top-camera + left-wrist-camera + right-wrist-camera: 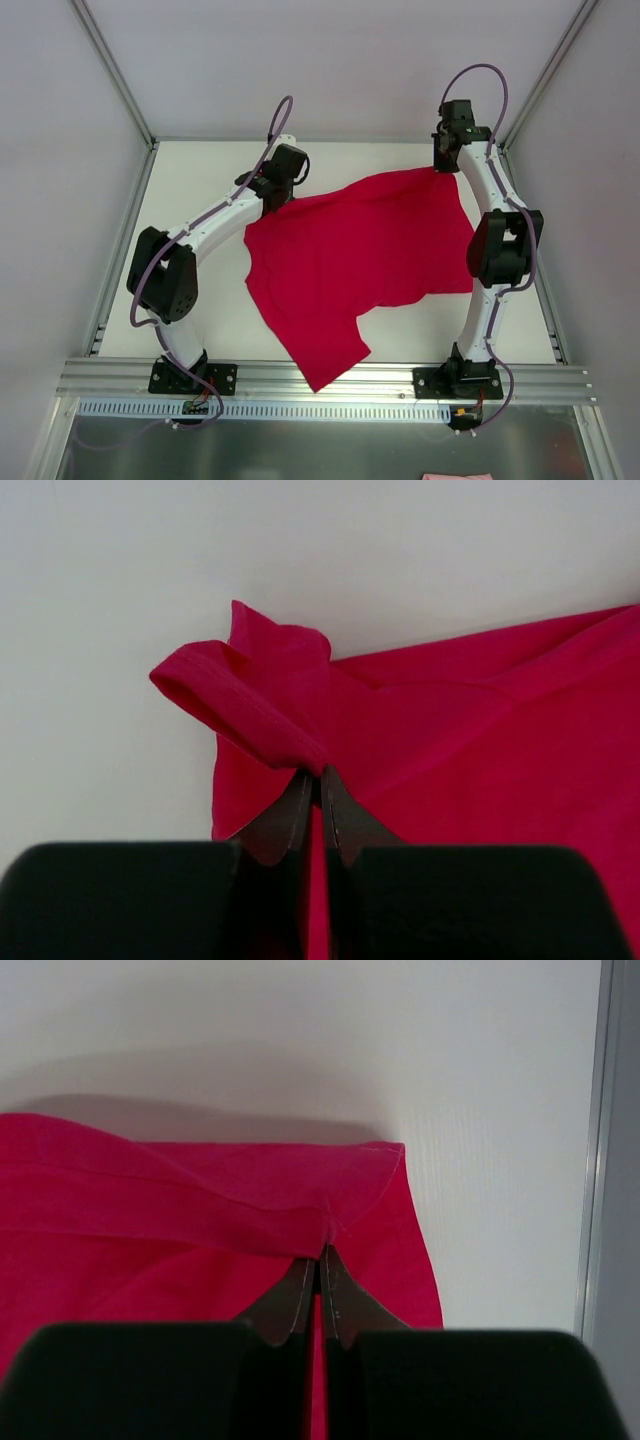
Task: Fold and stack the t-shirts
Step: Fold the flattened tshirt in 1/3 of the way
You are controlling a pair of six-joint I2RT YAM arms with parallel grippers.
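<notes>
- Pressed together almost tip to tip at the left fingers (320, 780), with no real gap and a thin pinch of red cloth caught between the tips.
- Gripped there: a rolled, tube-like edge of the t-shirt (450, 740), bunched up and curling away to the left just beyond the tips, standing up off the white counter (100, 580).
- Below and to the right of that bunch, flatter red cloth with a few long creases, running out of the left wrist view on the right.
- Closed just as tightly at the right fingers (320, 1258), clamped on a hemmed corner of the same t-shirt, with a line of stitching showing just above the tips.
- Beyond the right fingers, doubled over along the hem and lifted slightly, with a soft shadow on the counter behind the far edge.
- To the right of the right fingers, bare counter, then a metal strip (600, 1160) running from top to bottom.
- Seen from above: stretched between the two sets of fingers along its far edge, one end at each, the right end further from the arm bases than the left.
- From that held edge, spread loosely back toward the arm bases, wrinkled and uneven, nowhere neatly folded.
- Nearest the bases, narrowed to one flap, its tip lying over the metal rail (150, 372) at the counter's near edge, between the two arm mounts.
</notes>
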